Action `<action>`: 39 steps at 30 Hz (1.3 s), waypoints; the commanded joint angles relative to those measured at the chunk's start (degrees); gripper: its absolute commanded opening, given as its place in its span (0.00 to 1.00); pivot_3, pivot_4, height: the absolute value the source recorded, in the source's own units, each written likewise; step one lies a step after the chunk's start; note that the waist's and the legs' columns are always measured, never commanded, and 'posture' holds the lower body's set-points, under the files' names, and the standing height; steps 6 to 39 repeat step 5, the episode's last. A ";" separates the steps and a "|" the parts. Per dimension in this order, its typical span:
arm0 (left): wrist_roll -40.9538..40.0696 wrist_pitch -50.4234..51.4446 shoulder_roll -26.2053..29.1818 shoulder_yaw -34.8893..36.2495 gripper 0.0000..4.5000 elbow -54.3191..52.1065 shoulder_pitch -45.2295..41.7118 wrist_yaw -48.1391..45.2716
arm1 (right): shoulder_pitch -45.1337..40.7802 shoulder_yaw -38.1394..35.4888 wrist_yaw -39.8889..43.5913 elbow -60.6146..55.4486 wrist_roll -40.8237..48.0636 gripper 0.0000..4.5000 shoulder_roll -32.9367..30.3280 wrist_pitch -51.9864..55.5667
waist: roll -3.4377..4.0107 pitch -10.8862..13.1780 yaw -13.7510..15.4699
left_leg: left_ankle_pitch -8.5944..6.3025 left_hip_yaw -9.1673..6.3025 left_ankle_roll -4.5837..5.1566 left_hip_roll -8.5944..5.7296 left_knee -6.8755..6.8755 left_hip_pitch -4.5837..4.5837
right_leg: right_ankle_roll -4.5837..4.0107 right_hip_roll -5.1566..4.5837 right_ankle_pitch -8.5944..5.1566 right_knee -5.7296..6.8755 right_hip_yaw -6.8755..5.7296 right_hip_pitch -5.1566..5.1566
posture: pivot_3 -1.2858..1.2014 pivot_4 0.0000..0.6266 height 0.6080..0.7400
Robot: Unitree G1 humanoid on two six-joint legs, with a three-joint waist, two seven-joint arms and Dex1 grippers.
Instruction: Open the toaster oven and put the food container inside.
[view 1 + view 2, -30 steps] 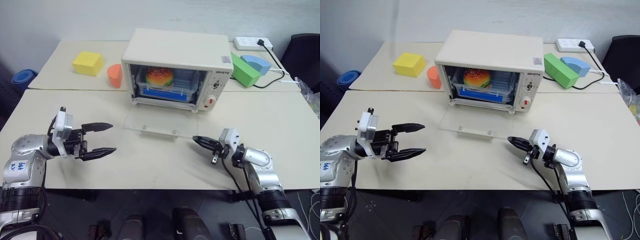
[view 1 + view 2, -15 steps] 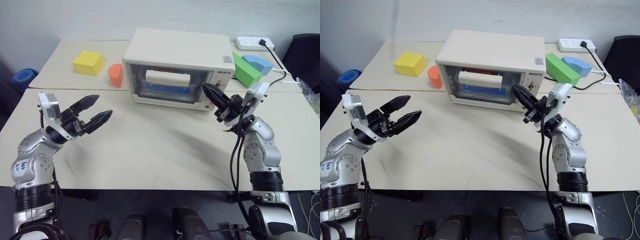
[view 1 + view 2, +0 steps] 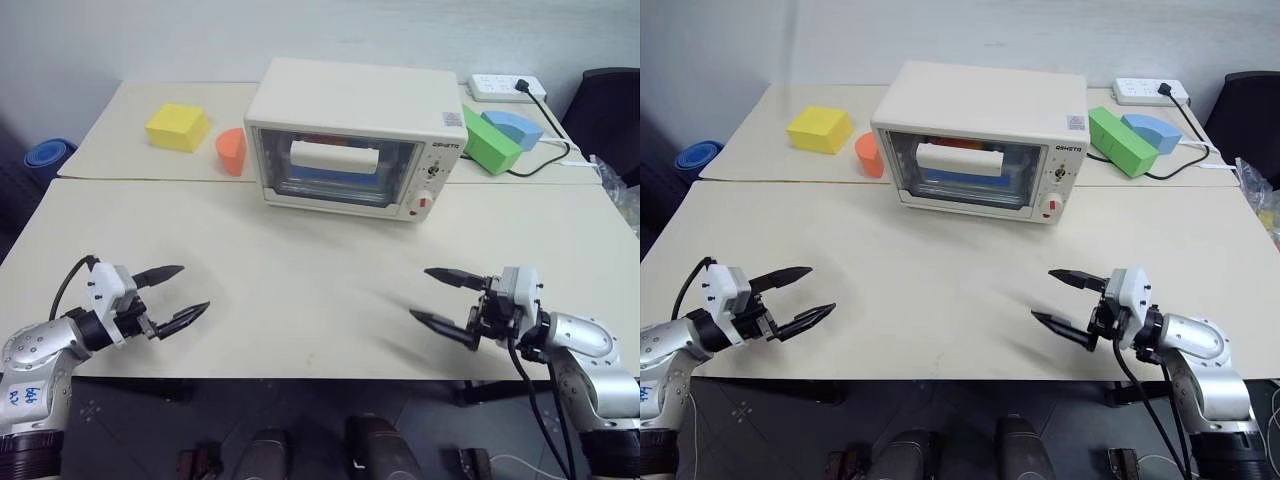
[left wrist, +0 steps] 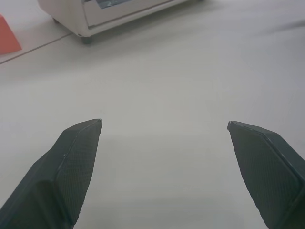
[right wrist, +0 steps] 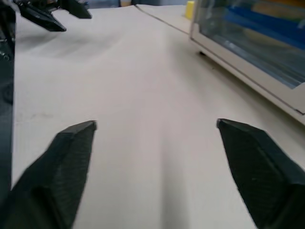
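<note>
A: What's changed with the toaster oven [image 3: 345, 137]?

B: A second ago its door lay flat open; now it's shut. The food container [image 3: 335, 172] sits inside, behind the glass.

A: And the arms?

B: Both pulled back to the near counter [image 3: 310, 280] edge. Left gripper [image 3: 172, 295] at eight o'clock from the oven, jaws spread wide. Right gripper [image 3: 441, 299] at four o'clock, jaws closed before, now wide apart, holding nothing.
</note>
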 commanded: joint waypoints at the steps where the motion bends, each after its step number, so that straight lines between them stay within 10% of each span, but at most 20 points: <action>1: 0.70 -2.93 0.87 2.06 1.00 0.15 0.74 0.66 | 0.71 -1.88 1.15 -0.08 -0.98 0.99 -0.89 -3.87 | 0.00 0.00 0.04 | 0.01 -0.02 -0.01 0.01 -0.02 0.02 | 0.00 0.00 0.00 0.02 -0.01 0.00 | 0.52 0.24 1.00; 39: 0.42 -3.30 0.56 2.46 1.00 -0.35 1.57 1.57 | 1.42 -3.14 0.01 0.22 -0.80 0.99 -0.13 -5.03 | 0.00 0.00 0.04 | 0.00 -0.02 -0.02 0.01 -0.06 0.00 | -0.01 0.00 0.00 0.01 -0.01 -0.03 | 0.52 0.24 1.00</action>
